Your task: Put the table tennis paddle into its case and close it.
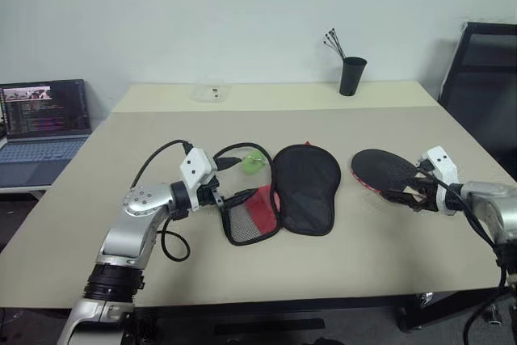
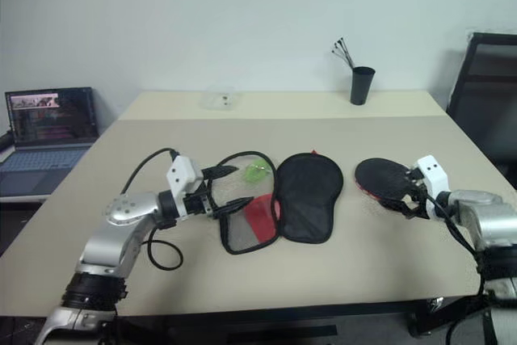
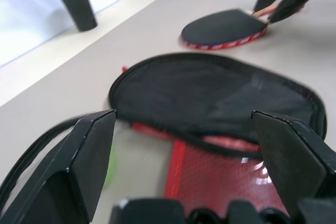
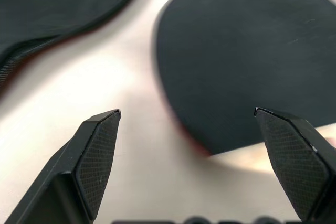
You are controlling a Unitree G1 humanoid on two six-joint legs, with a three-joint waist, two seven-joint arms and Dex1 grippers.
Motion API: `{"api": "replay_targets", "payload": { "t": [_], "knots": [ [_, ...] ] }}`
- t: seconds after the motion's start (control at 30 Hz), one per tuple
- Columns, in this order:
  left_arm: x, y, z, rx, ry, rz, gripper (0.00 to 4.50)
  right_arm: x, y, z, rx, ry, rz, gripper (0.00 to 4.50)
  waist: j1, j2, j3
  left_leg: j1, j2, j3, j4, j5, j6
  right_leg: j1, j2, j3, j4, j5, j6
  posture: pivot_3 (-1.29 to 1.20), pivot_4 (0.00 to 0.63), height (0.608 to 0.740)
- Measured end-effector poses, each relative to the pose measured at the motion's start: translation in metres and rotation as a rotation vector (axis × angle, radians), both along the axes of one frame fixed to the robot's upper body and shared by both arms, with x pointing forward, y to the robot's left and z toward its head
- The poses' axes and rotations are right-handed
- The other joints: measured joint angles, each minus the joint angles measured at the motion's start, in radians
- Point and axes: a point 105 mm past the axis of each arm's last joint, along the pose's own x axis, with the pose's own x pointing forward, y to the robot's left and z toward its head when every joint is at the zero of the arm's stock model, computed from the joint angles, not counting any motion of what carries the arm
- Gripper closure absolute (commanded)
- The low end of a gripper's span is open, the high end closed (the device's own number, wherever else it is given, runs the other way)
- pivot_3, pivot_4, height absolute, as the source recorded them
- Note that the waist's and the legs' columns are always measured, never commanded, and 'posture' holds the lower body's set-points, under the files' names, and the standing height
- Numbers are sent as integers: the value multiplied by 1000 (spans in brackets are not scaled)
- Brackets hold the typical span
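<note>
The right gripper point(image 1: 410, 187) stands wide open with nothing between its fingers; it hangs just at the near right edge of the table tennis paddle point(image 1: 385, 169), where the blade meets the handle, and in the right wrist view the two black fingertips point(image 4: 100, 145) straddle bare tabletop with the black blade point(image 4: 247, 61) just beyond them. The paddle lies flat on the table point(image 1: 339, 256), black face up, a red edge showing along its near rim, well to the right of the case and apart from it. The left gripper point(image 2: 230, 188) is also spread wide and grips nothing; it points level toward the case point(image 1: 304, 188), its fingers just at the left rim of the opened mesh flap point(image 1: 252, 217). The case lies unzipped and spread in two halves: the black paddle-shaped half toward the centre of the table, and the mesh half with a red panel folded out to its left. A round green thing shows inside the rim of the mesh half, in its back part. Farther back stand a black cup point(image 1: 352, 76) holding thin sticks and a small clear object point(image 1: 212, 92). A laptop point(image 1: 44, 119) sits off the table's left side, a black chair point(image 1: 485, 78) to its right.
</note>
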Motion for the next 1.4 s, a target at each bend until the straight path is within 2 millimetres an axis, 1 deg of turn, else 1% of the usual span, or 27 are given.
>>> {"api": "replay_targets", "payload": {
  "t": [0.1,0.2,0.27,0.4,0.5,0.63,0.8,0.83,0.87,0.93,1.13,1.17,1.3,1.4],
  "knots": [
    [0,-2,2,2,-4,-8,0,6,-15,-4,-58,5,-16,11,1,-1,0,0,0,1,0,0,0,0,0,1,0,0,0,0,150,740],
    [0,-2,2,5,-5,-18,0,7,-26,-9,-93,30,-21,11,2,-1,0,0,0,3,0,0,0,-1,0,4,0,0,0,0,150,740],
    [0,-2,2,7,-6,-22,0,3,-38,-13,-101,58,-33,11,2,-1,1,0,0,4,0,0,0,-1,0,5,0,0,0,0,150,740],
    [0,-2,2,6,-7,-20,0,-7,-62,-12,-124,95,-70,11,2,-1,1,1,0,5,0,0,0,-1,0,6,0,0,0,0,150,740],
    [0,-1,2,6,-8,-17,0,-12,-74,-16,-147,120,-95,11,0,-1,1,2,0,6,0,0,0,-1,0,7,1,0,0,0,150,740],
    [0,-2,3,6,-4,-16,0,-16,-77,-26,-153,156,-104,11,-1,-1,1,3,0,7,0,0,0,-1,0,8,2,0,0,0,150,740],
    [1,-3,4,5,7,-10,0,-15,-71,-28,-143,160,-87,11,-2,-1,1,4,0,8,0,0,0,0,0,9,2,1,1,0,150,740],
    [1,-3,5,5,6,-9,0,-14,-69,-29,-139,161,-83,377,-3,-1,1,4,0,8,0,0,0,0,0,10,2,1,1,0,150,740],
    [0,-4,7,5,3,-9,0,-13,-67,-29,-130,165,-77,553,-5,-1,1,5,0,8,0,0,0,0,0,10,2,1,1,0,150,740],
    [-1,-5,9,7,-1,-9,0,-12,-61,-30,-113,177,-61,1173,-9,-1,1,6,0,9,0,0,0,1,0,11,2,1,2,0,150,740],
    [-1,-6,11,10,-8,-11,0,-15,-43,-29,-33,222,-22,3267,-20,-1,1,7,1,9,0,0,0,1,1,12,2,1,2,0,150,740],
    [-2,-6,11,10,-9,-11,0,-16,-40,-29,-12,230,-27,3333,-20,-1,1,7,1,9,0,0,0,1,1,12,2,1,2,0,150,740],
    [-2,-3,10,8,-19,-8,0,-22,-27,-28,64,260,-58,3333,-20,-1,1,7,1,9,0,0,0,1,0,12,2,1,2,0,150,740],
    [0,2,3,7,-7,4,0,-25,-11,-26,115,265,-97,3333,-22,-1,1,7,1,9,0,0,0,1,0,12,3,1,2,0,150,740]
  ]
}}
